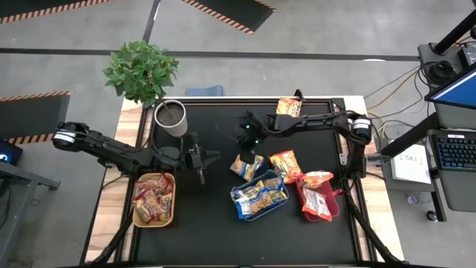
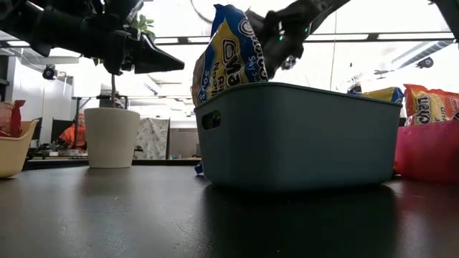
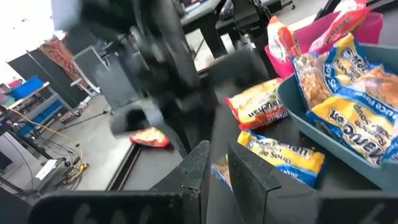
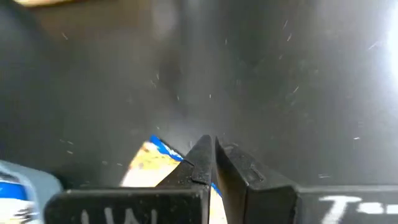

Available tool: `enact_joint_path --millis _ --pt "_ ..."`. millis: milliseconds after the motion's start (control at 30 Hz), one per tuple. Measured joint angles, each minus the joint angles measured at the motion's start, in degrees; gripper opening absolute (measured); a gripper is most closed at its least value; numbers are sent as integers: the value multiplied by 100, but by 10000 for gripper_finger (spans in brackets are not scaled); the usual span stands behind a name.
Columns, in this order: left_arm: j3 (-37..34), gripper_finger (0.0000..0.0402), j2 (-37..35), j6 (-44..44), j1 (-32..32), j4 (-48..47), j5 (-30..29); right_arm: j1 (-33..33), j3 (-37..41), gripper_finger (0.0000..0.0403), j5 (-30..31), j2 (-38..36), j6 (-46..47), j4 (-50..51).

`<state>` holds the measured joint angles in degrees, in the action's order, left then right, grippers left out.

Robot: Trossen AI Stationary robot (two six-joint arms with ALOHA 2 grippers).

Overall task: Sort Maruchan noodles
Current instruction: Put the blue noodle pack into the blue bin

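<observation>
A crinkly blue-and-yellow Maruchan noodle packet [image 1: 246, 165] lies on the table below the right gripper [image 1: 249, 151], fingers closed and empty, just beside the blue plastic tray [image 2: 297, 132]. The left gripper [image 1: 210, 157] hovers nearby, fingers nearly together, empty.

Grey floor [image 1: 312, 37] w/ hazard-striped mats [image 1: 223, 11]; desk w/ laptop [image 1: 454, 112] at right; bright windows [image 2: 373, 57].
</observation>
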<state>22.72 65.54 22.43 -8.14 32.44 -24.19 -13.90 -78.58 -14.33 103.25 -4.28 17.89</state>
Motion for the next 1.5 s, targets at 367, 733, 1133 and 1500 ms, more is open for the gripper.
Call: enact_joint_path --millis 367,733,1133,1500 --pt "0 40 2 -714 328 -399 773 -171 471 9 -28 -772 759 1152" --pt "0 40 1005 -861 393 355 938 -189 904 37 -77 -777 1993 1238" --pt "272 40 2536 -832 647 1548 1627 -189 937 224 -85 -775 2038 1565" --pt "566 40 3275 -1027 931 1549 2319 -342 1520 337 -167 -755 2318 338"
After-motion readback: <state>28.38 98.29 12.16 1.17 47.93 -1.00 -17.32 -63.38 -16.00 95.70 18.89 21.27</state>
